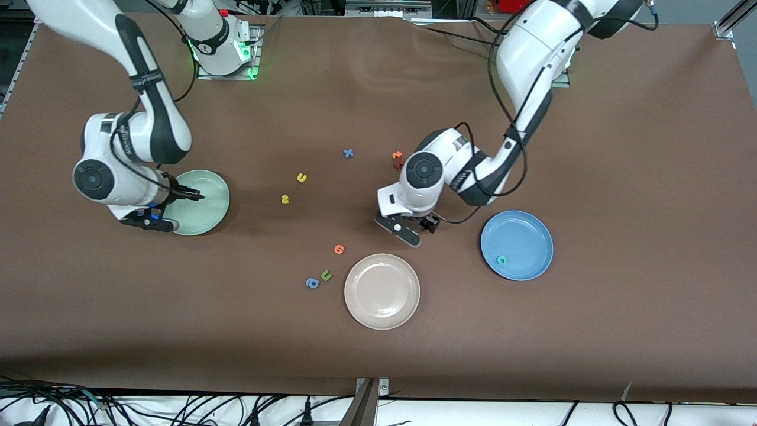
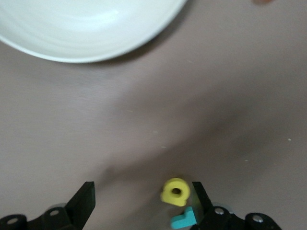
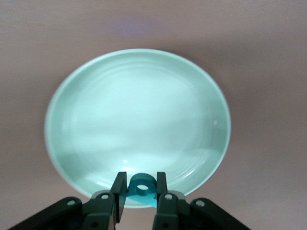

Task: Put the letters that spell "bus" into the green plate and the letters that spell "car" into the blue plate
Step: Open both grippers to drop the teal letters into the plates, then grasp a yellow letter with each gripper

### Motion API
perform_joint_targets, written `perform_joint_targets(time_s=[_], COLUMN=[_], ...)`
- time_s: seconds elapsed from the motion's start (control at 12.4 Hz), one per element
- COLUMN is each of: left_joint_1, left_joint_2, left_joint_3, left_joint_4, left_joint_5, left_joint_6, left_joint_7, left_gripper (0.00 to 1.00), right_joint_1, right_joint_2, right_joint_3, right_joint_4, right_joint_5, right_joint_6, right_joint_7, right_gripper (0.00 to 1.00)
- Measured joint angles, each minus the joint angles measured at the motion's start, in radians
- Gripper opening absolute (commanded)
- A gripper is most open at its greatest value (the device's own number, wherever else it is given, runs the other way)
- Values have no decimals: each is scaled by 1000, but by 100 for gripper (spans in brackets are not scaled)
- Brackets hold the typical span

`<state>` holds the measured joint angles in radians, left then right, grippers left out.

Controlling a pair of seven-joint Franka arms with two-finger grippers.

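Right gripper (image 3: pixel 140 194) clamps the teal foam "b" (image 3: pixel 142 187) upright over the round pale mint-green plate (image 3: pixel 139 120); left gripper (image 2: pixel 141 201) fingers apart beside the yellow foam "a" (image 2: pixel 175 191).

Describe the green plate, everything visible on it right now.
The green plate is round, pale mint, glossy like glazed ceramic or melamine, with a raised rim and faint concentric rings. It sits flat on the brown table toward the right arm's end. No letters lie in it. The right gripper hangs over its rim, shut on the teal "b".
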<state>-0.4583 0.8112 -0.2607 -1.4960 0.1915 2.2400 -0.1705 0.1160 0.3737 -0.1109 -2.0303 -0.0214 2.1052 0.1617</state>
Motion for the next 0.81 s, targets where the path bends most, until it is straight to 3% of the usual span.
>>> perform_joint_targets(time_s=[0.16, 0.24, 0.32, 0.4, 0.56, 0.65, 0.73, 0.81], left_joint_1=[-22, -29, -35, -40, -45, -45, -46, -49], left_joint_2=[15, 17, 17, 17, 18, 18, 16, 14], left_joint_3=[1, 1, 1, 1, 1, 1, 1, 1], left_joint_4=[-10, -16, -21, -26, -30, -30, -29, -29], left_joint_5=[25, 33, 34, 34, 34, 34, 36, 40], left_joint_6=[0, 0, 0, 0, 0, 0, 0, 0], left_joint_7=[-14, -24, -27, -33, -38, -38, -38, -38], left_gripper=[77, 74, 70, 66, 44, 26, 14, 9], right_joint_1=[-43, -58, -67, -69, -69, -69, -69, -69], right_joint_2=[44, 64, 80, 90, 92, 89, 83, 70], right_joint_3=[-2, -2, -2, -2, 0, 1, 6, 20], right_joint_4=[0, -1, -1, -1, 1, 4, 8, 18], right_joint_5=[0, 0, 0, 0, 0, 0, 4, 17], right_joint_6=[39, 60, 78, 89, 91, 90, 82, 56], right_joint_7=[-83, -111, -128, -134, -134, -134, -122, -88], right_gripper=[22, 36, 85, 99, 99, 99, 99, 99])
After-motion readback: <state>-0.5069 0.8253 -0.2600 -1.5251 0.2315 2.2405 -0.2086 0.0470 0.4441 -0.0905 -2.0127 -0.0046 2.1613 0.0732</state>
